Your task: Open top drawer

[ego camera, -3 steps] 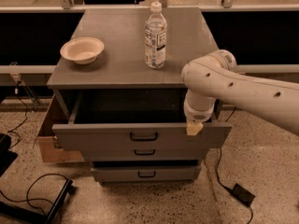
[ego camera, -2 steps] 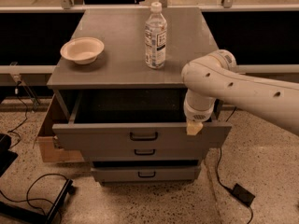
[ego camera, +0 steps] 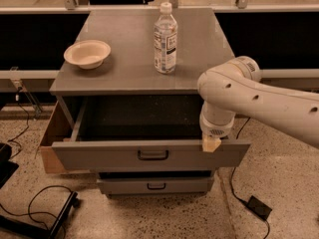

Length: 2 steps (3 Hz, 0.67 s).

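Note:
The top drawer (ego camera: pixel 99 156) is a wide grey metal drawer with a small black bar handle (ego camera: pixel 152 155). It stands pulled far out of the grey cabinet (ego camera: pixel 129 78), and its dark inside (ego camera: pixel 139 118) shows empty. My gripper (ego camera: pixel 211 144) hangs from the white arm (ego camera: pixel 259 98). It sits at the top edge of the drawer front near its right end, with a tan tip touching or just over that edge. A narrower lower drawer (ego camera: pixel 156 185) is closed beneath.
On the cabinet top stand a clear water bottle (ego camera: pixel 165 39) and a cream bowl (ego camera: pixel 87 54). A cardboard box (ego camera: pixel 50 143) leans at the cabinet's left. Black cables (ego camera: pixel 40 203) and a power adapter (ego camera: pixel 259 207) lie on the speckled floor.
The top drawer has come further out toward the camera and now covers the middle drawer front. My gripper has moved with its front edge.

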Motion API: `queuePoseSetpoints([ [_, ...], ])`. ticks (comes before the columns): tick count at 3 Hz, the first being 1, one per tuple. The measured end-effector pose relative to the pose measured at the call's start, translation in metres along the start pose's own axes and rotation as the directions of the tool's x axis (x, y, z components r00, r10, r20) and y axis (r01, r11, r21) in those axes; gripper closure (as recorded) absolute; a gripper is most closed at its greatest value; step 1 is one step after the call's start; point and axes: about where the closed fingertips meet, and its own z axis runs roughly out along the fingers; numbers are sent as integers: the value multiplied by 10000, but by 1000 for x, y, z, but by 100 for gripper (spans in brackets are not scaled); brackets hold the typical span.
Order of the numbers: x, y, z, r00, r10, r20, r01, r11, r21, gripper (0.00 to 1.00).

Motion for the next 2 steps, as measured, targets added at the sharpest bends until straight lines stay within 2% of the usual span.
queuePoseSetpoints([
  [1,0,0,0,10000,0,0,0,10000,-1,82],
  [2,0,1,1,10000,-5,-11,5,10000,-17,59],
])
